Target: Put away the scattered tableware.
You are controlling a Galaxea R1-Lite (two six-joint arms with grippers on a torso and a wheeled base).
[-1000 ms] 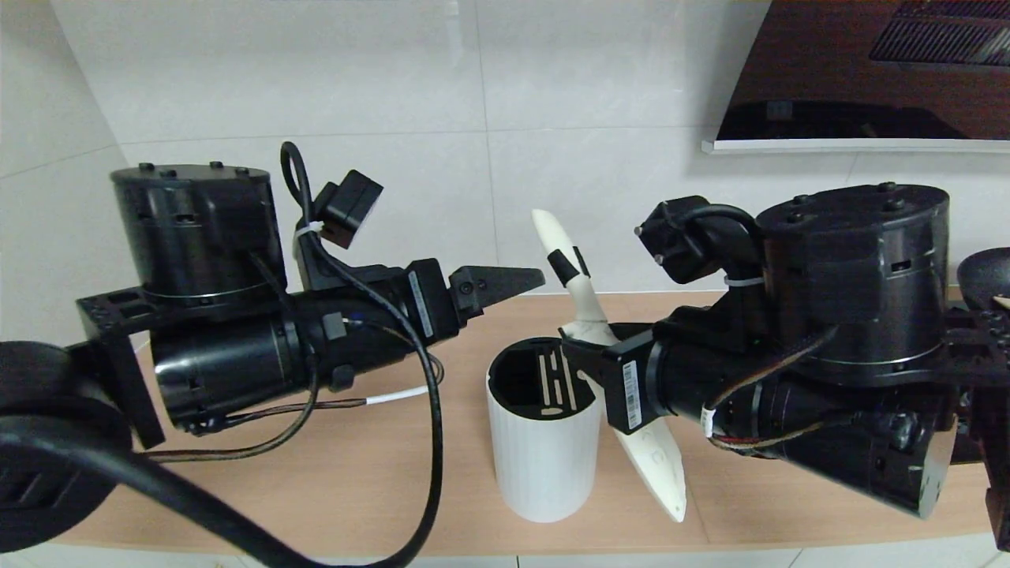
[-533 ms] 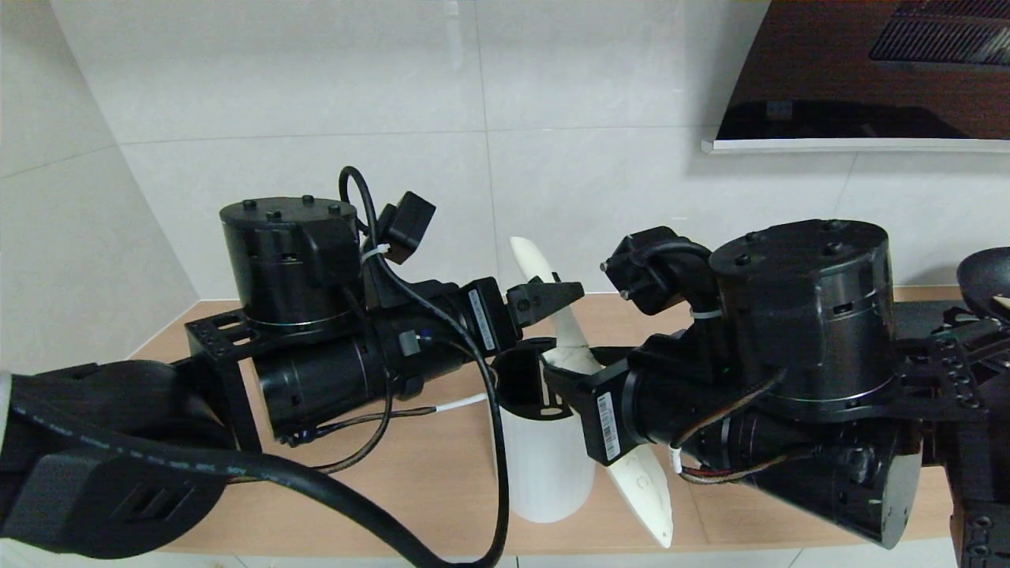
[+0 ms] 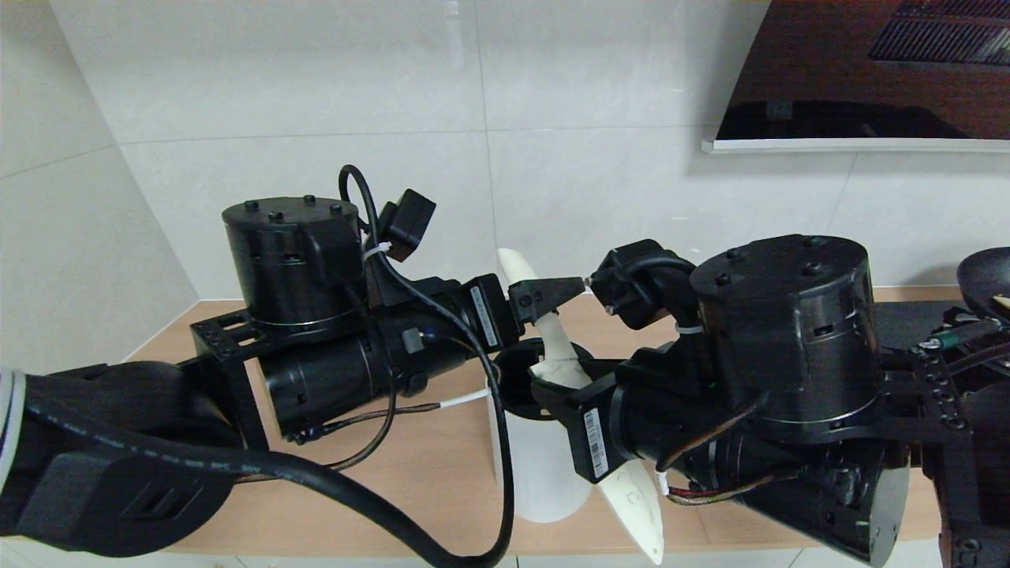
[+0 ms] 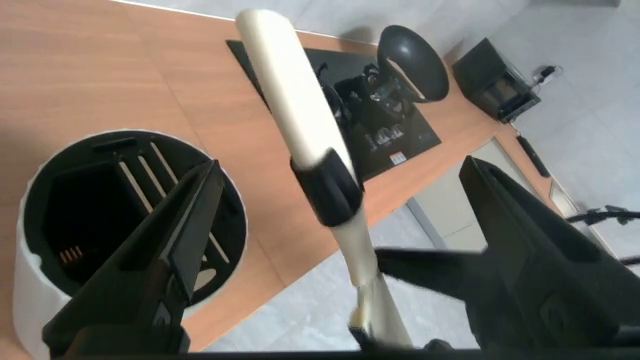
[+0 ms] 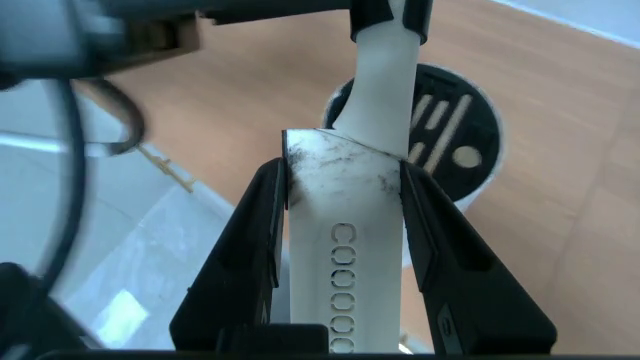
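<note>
A white knife is held tilted over the white cylindrical utensil holder (image 3: 544,473), handle up and blade down beside the holder's front. My right gripper (image 5: 345,215) is shut on the knife's blade (image 5: 345,290) near its neck. My left gripper (image 4: 340,170) is open, its fingers (image 4: 180,230) wide apart on either side of the knife handle (image 4: 285,90), close to the handle's black band (image 4: 325,185). From the head view the left gripper (image 3: 546,295) sits at the upper handle. The holder's black slotted top (image 4: 100,220) lies just below.
The holder stands on a wooden counter (image 3: 442,465) near its front edge. At the right sit a black gas stove and a black bowl (image 3: 982,276). A dark range hood (image 3: 868,71) hangs at upper right, with a tiled wall behind.
My left arm has swung right until its open fingers straddle the knife handle. My right arm has shifted left and slightly down with the knife, bringing it over the holder.
</note>
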